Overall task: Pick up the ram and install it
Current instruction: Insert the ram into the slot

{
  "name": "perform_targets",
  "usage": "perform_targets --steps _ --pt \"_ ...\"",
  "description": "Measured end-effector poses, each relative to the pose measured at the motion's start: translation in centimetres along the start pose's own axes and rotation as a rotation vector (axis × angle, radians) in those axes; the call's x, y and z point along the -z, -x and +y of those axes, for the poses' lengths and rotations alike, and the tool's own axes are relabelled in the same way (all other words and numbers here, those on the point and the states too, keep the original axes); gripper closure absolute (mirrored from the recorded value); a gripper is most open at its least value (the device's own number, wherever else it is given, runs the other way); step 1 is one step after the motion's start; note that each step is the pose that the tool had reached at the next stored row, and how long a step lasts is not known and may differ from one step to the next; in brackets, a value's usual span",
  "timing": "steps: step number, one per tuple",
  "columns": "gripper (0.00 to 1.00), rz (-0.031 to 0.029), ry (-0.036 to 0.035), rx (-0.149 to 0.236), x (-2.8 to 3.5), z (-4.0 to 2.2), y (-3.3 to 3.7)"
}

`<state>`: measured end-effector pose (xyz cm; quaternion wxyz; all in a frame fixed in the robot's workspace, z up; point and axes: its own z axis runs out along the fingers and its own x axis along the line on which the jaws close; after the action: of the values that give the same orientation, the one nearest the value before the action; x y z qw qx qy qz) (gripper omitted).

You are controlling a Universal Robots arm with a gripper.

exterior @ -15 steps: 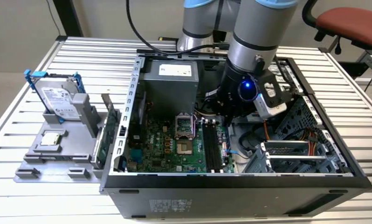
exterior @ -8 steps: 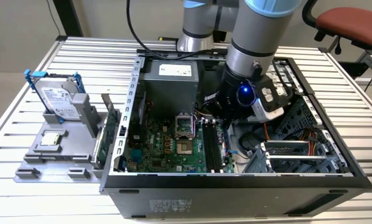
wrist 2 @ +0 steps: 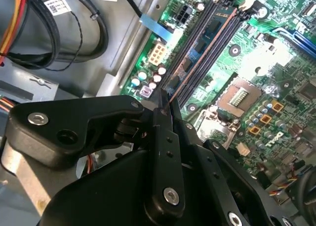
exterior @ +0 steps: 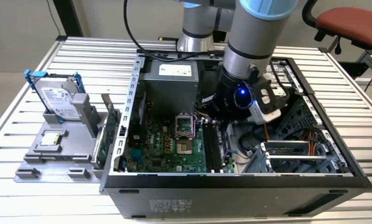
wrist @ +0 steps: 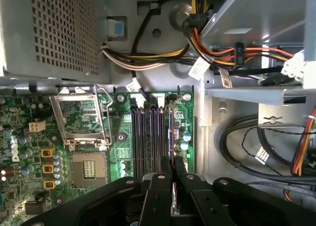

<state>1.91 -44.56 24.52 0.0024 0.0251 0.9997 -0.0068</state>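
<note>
The ram (wrist 2: 207, 41) is a thin dark stick with black chips, seen edge-on in the first wrist view and with its chip-covered face showing in the second. It stands on edge along the black memory slots (wrist: 145, 137) of the green motherboard (exterior: 167, 144), on the side nearest the case wall. I cannot tell whether the ram (wrist: 172, 137) is seated in a slot. My gripper (wrist 2: 165, 105) is shut on the middle of the stick, its black fingers (wrist: 160, 186) pressed together around it. In the exterior view the arm's wrist (exterior: 245, 95) reaches down into the open computer case (exterior: 236, 182) above the slots (exterior: 212, 149).
The CPU socket (wrist: 89, 169) lies beside the slots. The power supply (exterior: 170, 86) and bundled cables (wrist: 217, 48) fill the case's far end, with a drive cage (exterior: 298, 156) on the exterior view's right. Outside, a grey holder (exterior: 55, 158) carries a hard drive (exterior: 57, 98) and a green card (exterior: 108, 128).
</note>
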Motion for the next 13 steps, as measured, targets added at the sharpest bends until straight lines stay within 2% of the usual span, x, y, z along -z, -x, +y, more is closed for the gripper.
perform_targets --steps 8,13 --pt "1.00 0.0061 -0.0004 0.001 -0.60 -0.91 -0.03" --pt "1.00 0.0064 -0.0007 0.001 -0.77 -0.97 -0.05"
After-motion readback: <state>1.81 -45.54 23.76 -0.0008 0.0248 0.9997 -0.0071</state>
